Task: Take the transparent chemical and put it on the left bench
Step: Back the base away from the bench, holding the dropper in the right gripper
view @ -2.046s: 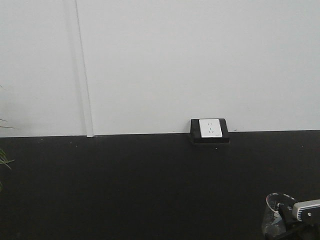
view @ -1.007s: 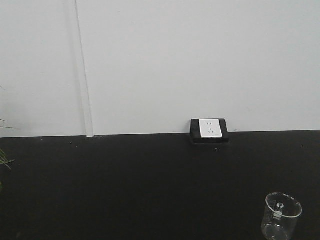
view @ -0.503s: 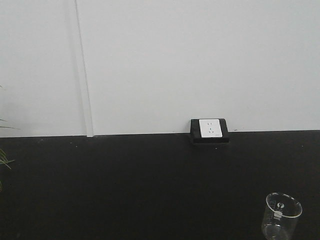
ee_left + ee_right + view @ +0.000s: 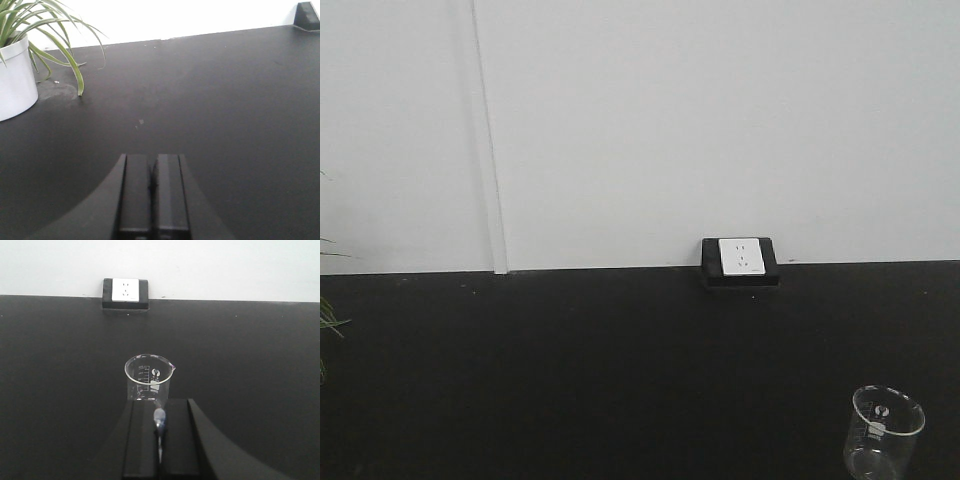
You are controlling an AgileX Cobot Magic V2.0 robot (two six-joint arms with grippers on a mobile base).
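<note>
The transparent chemical (image 4: 883,435) is a clear glass beaker with a pour spout. It stands upright on a black benchtop at the bottom right of the front view. In the right wrist view the beaker (image 4: 149,377) stands just beyond the tips of my right gripper (image 4: 159,402), which is shut and apart from the glass, with only a pale glint along the seam of its jaws. My left gripper (image 4: 151,157) is shut on nothing above bare black benchtop. Neither gripper shows in the front view. The left bench is out of view.
A white wall socket in a black housing (image 4: 741,262) (image 4: 125,292) sits where the benchtop meets the white wall. A potted plant in a white pot (image 4: 15,75) stands at the far left, its leaf tips (image 4: 328,320) reaching into the front view.
Several seconds ago my right gripper was at the beaker in the front view. It has since drawn back out of that view, leaving the beaker standing in the same spot.
</note>
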